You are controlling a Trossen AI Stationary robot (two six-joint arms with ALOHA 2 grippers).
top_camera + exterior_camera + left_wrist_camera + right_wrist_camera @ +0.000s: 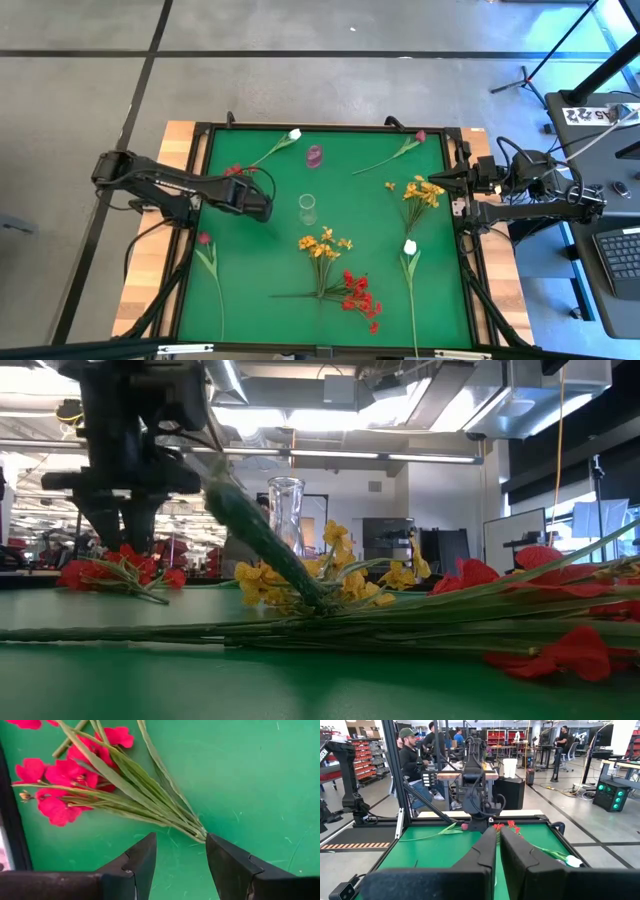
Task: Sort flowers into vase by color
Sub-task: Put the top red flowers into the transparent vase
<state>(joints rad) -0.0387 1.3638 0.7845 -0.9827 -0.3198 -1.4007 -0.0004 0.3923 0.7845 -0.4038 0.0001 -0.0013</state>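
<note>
**Stems thin and light: grip low on the bundle**

Landmark: clear glass vase (308, 208), mid-mat. Left of it, left gripper (262, 208) hangs with jaws parted, nothing between them; the stem end of a red spray (65, 785) lies just ahead of its fingertips (142, 855). Further left and nearer the front edge lies a dark red-pink bud (204, 239). Front of the vase: yellow-orange spray (322, 245), then a second red spray (358, 295). Right of it: white bud (409, 247), another yellow spray (420, 192). Far right, right gripper (436, 182) waits at the mat edge, fingers pressed together, empty.

Judgement: flowers are light, springy, blooms crushable. Pinch gathered stems near base; a thin stem may slip or swing.
</note>
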